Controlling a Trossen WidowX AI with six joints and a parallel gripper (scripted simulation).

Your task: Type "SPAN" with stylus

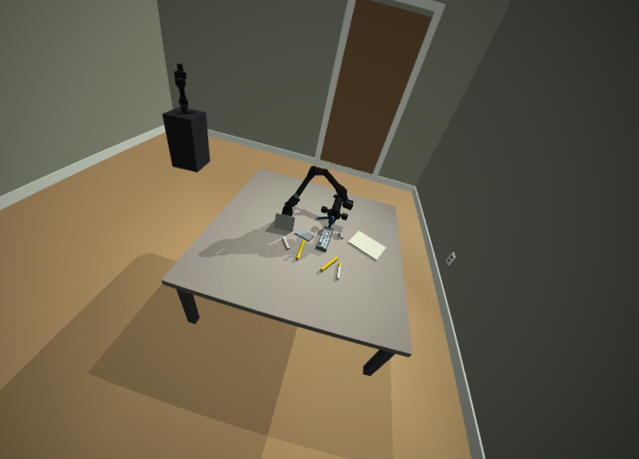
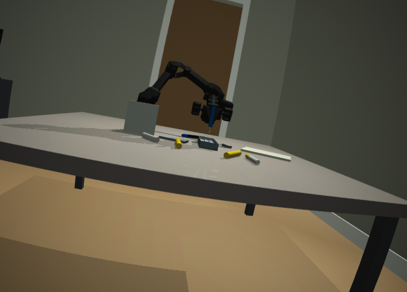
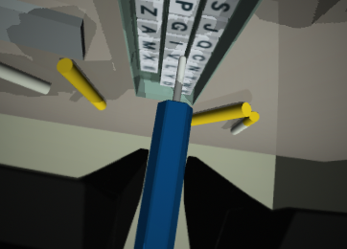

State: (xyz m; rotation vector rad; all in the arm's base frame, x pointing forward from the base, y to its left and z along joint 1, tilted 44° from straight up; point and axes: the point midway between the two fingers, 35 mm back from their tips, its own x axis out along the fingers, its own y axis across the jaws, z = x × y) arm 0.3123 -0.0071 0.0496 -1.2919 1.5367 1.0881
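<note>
My gripper [image 1: 332, 219] [image 2: 212, 112] [image 3: 167, 161] is shut on the blue stylus [image 2: 212, 117] [image 3: 165, 185], whose thin pale tip points down. The keyboard [image 1: 324, 239] [image 2: 207, 145] [image 3: 153, 90] lies on the desk below it. In the exterior view the tip hangs a little above the keys, with a gap. In the wrist view the tip shows over the lower keys, between the middle and right columns. The S key [image 3: 219, 7], P key [image 3: 183, 6] and A key [image 3: 149, 29] are readable. The N key is small and partly shaded.
A flat grey block [image 1: 304, 235] [image 3: 43, 32], a white stick [image 1: 285, 243] [image 2: 150, 136] and a yellow stick [image 1: 300, 250] [image 2: 178, 143] lie left of the keyboard. A cream pad [image 1: 366, 244] [image 2: 265, 153] lies right. An upright grey panel [image 1: 284, 221] [image 2: 141, 117] stands by the arm's base.
</note>
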